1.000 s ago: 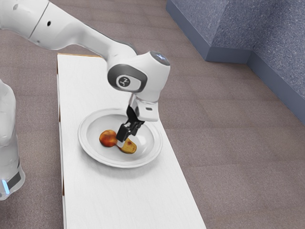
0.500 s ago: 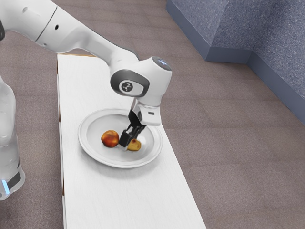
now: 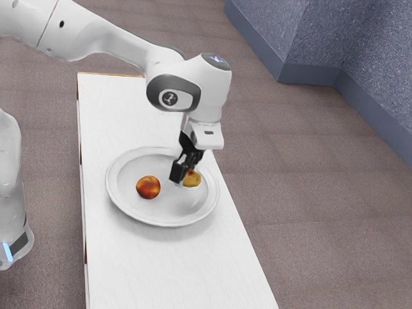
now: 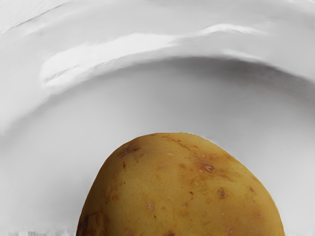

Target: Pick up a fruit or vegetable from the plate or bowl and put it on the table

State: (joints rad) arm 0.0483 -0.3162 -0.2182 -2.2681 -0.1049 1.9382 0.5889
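Your end effector [image 3: 186, 176]: clamped on one potato [image 3: 193, 180], newly raised within the plate [image 3: 161, 221]; tabletop [image 3: 135, 264] placement outstanding for you.

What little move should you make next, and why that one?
I'd probably raise the potato a little before going sideways. My pincer seems to have it gripped, but in the exterior view it appears within the rim of the plate, which it should clear on its way to the table.
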